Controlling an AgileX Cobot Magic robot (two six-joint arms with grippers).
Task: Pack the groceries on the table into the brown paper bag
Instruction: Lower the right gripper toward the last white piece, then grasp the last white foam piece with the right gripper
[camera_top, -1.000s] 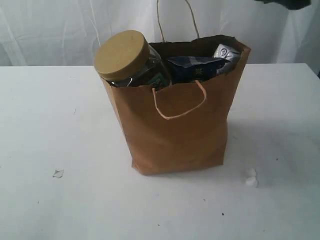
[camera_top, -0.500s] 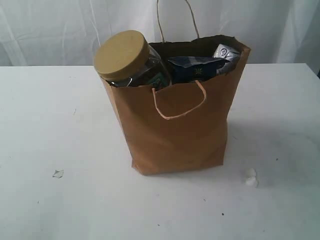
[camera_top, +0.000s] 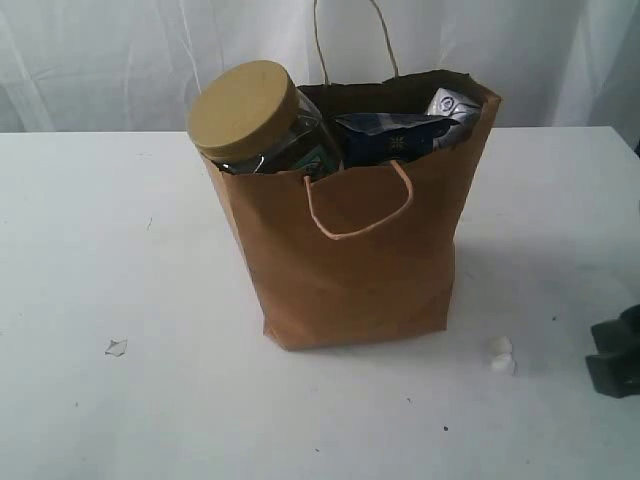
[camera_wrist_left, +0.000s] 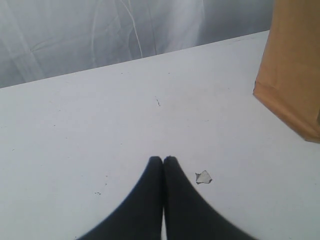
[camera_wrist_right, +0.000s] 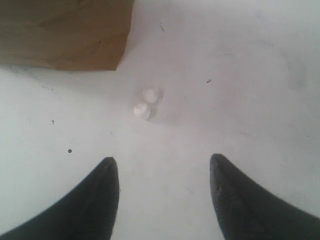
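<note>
The brown paper bag (camera_top: 360, 240) stands upright mid-table. Out of its mouth stick the tan-lidded clear jar (camera_top: 245, 110), the blue-ended spaghetti packet (camera_top: 385, 135) and the small white-blue packet (camera_top: 452, 104). The pouch, yellow bottle and dark jar are hidden. My right gripper (camera_wrist_right: 164, 165) hangs open over the bare table (camera_top: 100, 250), a little short of two tiny white lumps (camera_wrist_right: 145, 104) near the bag's corner (camera_wrist_right: 65, 32); its dark body (camera_top: 617, 352) shows at the exterior view's right edge. My left gripper (camera_wrist_left: 163, 160) is shut on nothing, well above the table left of the bag (camera_wrist_left: 292, 70).
A small pale scrap (camera_top: 116, 347) lies on the table left of the bag, well below my left fingertips (camera_wrist_left: 170, 162). The white lumps (camera_top: 502, 355) sit off the bag's front right corner. A white curtain (camera_top: 100, 60) hangs behind the table.
The right arm has left the top right corner and come down at the right edge, still well above the table. The bag and its contents have not moved.
</note>
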